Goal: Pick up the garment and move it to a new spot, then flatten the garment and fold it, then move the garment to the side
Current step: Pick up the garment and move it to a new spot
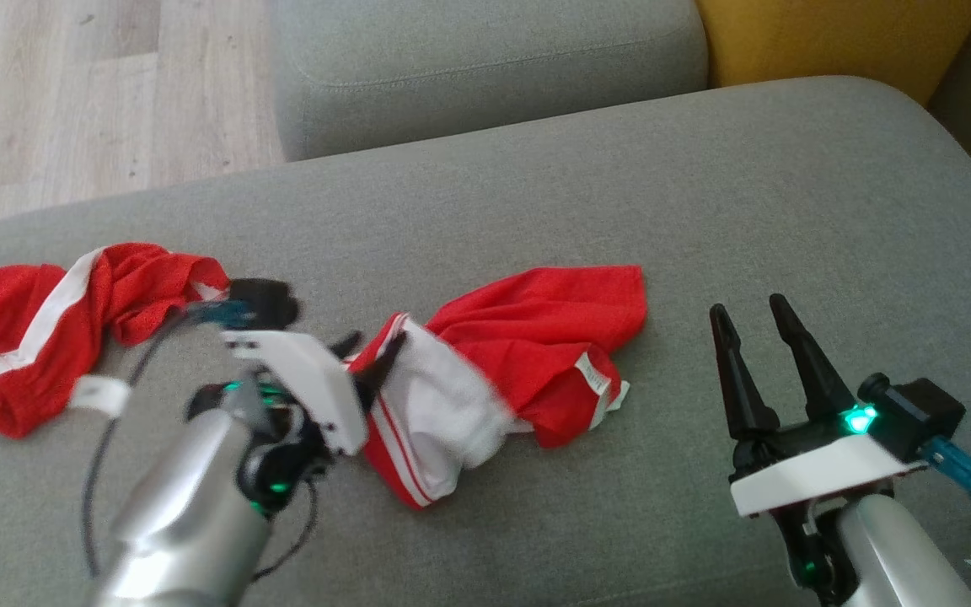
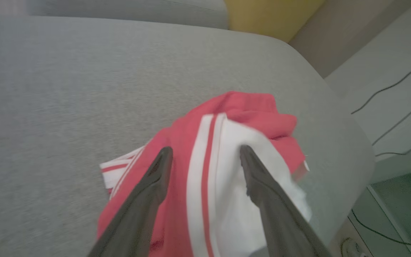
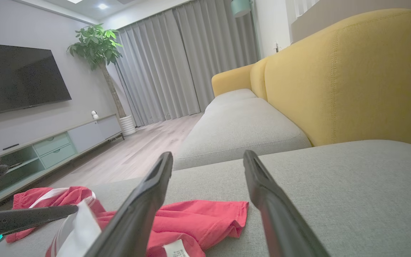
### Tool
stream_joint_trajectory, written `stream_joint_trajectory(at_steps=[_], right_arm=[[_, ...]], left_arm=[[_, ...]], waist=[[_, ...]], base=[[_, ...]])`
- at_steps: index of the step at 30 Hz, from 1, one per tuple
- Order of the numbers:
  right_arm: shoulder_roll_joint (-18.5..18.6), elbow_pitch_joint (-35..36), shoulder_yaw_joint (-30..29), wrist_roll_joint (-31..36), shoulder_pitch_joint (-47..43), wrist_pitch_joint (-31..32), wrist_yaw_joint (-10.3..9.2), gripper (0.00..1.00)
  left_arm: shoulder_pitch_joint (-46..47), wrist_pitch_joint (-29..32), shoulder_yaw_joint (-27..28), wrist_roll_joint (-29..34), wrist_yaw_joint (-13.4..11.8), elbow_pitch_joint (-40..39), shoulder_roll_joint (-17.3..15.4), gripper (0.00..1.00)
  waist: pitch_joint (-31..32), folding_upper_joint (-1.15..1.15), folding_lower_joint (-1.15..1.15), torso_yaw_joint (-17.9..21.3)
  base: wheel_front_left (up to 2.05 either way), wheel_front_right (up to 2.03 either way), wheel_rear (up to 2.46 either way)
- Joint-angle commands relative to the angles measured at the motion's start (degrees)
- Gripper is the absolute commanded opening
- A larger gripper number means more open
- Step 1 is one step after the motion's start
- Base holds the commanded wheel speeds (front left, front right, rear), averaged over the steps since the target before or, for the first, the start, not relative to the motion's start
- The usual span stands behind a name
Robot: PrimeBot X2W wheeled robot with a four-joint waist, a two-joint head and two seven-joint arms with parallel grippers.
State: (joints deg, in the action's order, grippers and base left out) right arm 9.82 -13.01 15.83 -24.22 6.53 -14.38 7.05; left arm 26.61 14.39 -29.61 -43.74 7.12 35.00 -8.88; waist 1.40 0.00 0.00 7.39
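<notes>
The garment (image 1: pixel 536 337), red with white panels and stripes, lies crumpled in the middle of the grey sofa cushion (image 1: pixel 705 185). My left gripper (image 1: pixel 372 354) is at its left end, tilted toward it. In the left wrist view the left gripper (image 2: pixel 205 150) stands open, its two fingers straddling the garment (image 2: pixel 248 107) with the cloth loose between and under them. My right gripper (image 1: pixel 747 308) is open over bare cushion to the garment's right, holding nothing. The right wrist view shows the right gripper (image 3: pixel 207 154) open, with the garment (image 3: pixel 198 221) low behind it.
A second red piece of clothing with a white stripe (image 1: pixel 47 329) lies bunched at the cushion's left edge. Another grey cushion (image 1: pixel 485 67) and a yellow backrest (image 1: pixel 839 42) lie beyond. Wooden floor (image 1: pixel 72 93) is at the far left.
</notes>
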Motion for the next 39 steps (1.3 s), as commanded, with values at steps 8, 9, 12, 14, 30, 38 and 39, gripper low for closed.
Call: stream_joint_trajectory(at_steps=[8, 9, 12, 14, 30, 38, 39], right_arm=[[1.18, 1.86, 0.73, -0.40, 0.87, -0.62, 0.44, 1.00], [1.17, 1.80, 0.73, -0.47, 0.64, -0.62, 0.44, 1.00], [1.12, 1.74, 0.50, -0.59, 0.06, -0.62, 0.44, 1.00], [1.30, 1.79, 0.33, -0.65, -0.23, -0.62, 0.44, 1.00], [2.01, 2.10, -3.43, -1.67, -2.94, -0.62, 0.44, 1.00], [2.35, 1.93, -3.10, -1.53, -2.56, -0.62, 0.44, 1.00], [2.34, 1.92, -3.12, -1.54, -2.55, -0.62, 0.44, 1.00]], left_arm=[[3.33, -16.80, 2.18, 3.04, -0.87, -4.80, -7.40, 1.00], [2.63, -18.98, 2.41, 4.08, -1.89, -5.78, -7.73, 1.00], [-0.36, -24.78, 3.57, 6.28, -5.84, -9.11, -8.04, 1.00], [-3.06, -27.08, 4.30, 7.63, -8.55, -11.80, -8.05, 1.00], [-25.97, -29.37, 13.48, 23.87, -19.29, -32.11, -0.73, 1.00], [-26.23, -29.38, 16.57, 26.91, -15.96, -31.29, 2.00, 1.00], [-26.18, -29.38, 16.88, 27.18, -15.66, -31.18, 2.24, 1.00]], waist=[[1.23, 0.00, 0.00, -1.68], [1.36, 0.00, 0.00, -2.03], [1.63, 0.00, 0.00, -3.14], [1.68, 0.00, 0.00, -3.82], [1.30, 0.00, 0.00, -6.35], [1.08, 0.00, 0.00, -6.28], [1.06, 0.00, 0.00, -6.22]], base=[[0.00, 0.00, 0.00], [0.00, 0.00, 0.00], [0.00, 0.00, 0.00], [0.00, 0.00, 0.00], [0.00, 0.00, 0.00], [0.00, 0.00, 0.00], [0.00, 0.00, 0.00]])
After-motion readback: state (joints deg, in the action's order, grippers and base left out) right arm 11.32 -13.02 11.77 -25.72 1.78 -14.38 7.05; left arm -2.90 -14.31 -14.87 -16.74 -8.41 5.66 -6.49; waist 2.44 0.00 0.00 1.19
